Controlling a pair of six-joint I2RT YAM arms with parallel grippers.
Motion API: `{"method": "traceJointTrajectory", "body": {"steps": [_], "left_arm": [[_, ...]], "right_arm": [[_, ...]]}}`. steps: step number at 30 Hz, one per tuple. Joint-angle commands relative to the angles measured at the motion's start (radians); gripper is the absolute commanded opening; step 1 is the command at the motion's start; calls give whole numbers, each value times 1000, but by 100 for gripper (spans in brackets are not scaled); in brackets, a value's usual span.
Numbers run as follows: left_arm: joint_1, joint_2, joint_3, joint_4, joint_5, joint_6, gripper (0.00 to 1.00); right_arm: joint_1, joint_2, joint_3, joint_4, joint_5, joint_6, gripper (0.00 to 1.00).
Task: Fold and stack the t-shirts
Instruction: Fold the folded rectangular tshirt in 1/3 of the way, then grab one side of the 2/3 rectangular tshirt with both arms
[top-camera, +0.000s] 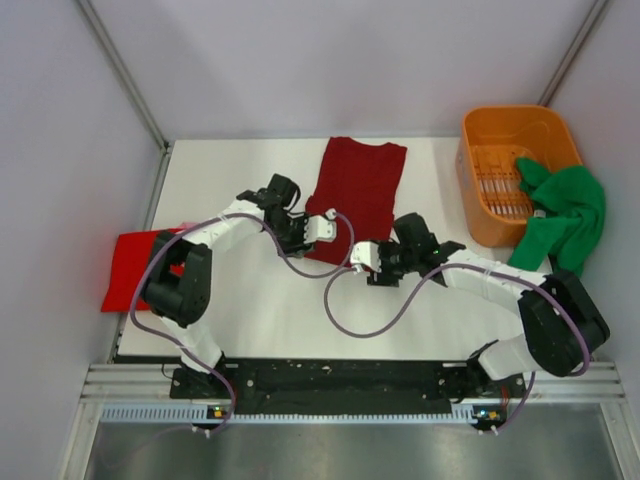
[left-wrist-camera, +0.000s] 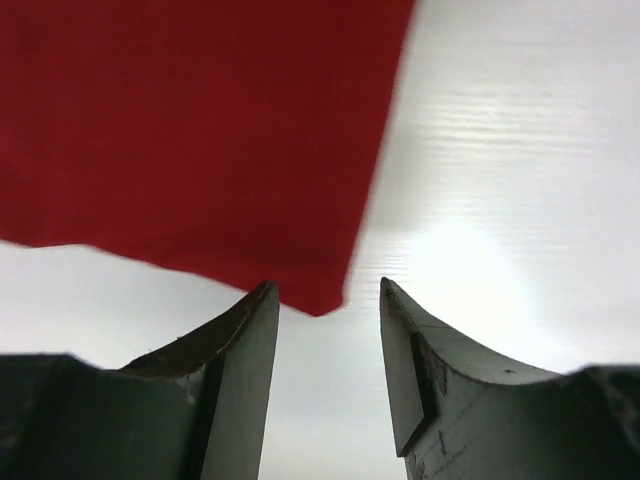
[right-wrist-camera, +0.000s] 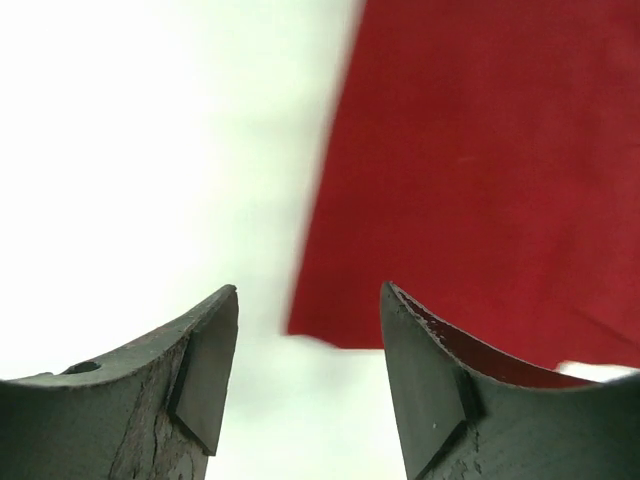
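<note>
Maroon cloth takes the middle of the surface: the dark maroon t-shirt lies flat toward 12 o'clock. It shows as a narrow strip with no sleeves sticking out, so its sides seem already folded in. Its long axis runs from roughly 12 to 6 o'clock, leaning a little toward 1 at the far end. What looks like the neckline points to 12 and the hem to 6.

The left fingers are spread apart with nothing between them, poised just short of one near hem corner. The right fingers are parted the same way and empty, at the other near corner.

By my reading the task is near its midpoint. The brighter red t-shirt sits at 9 o'clock as a flat rectangle, apparently folded, partly overhanging the surface's edge. The maroon one probably needs its hem carried toward the neckline. The bright green t-shirt is crumpled at 2 o'clock, draped over the corner of the orange basket, and looks unfolded. The brighter red shirt lies on a pink one, so the stacking has begun.
</note>
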Motion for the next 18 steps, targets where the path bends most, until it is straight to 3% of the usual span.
{"method": "traceJointTrajectory", "body": {"steps": [1, 6, 18], "left_arm": [[-6, -51, -120, 18, 63, 130, 50], [-37, -23, -175, 133, -32, 88, 50], [-52, 6, -193, 161, -68, 94, 47]], "right_arm": [[23, -14, -50, -42, -28, -41, 57], [26, 52, -31, -30, 47, -23, 55], [29, 184, 20, -1, 167, 20, 47]]}}
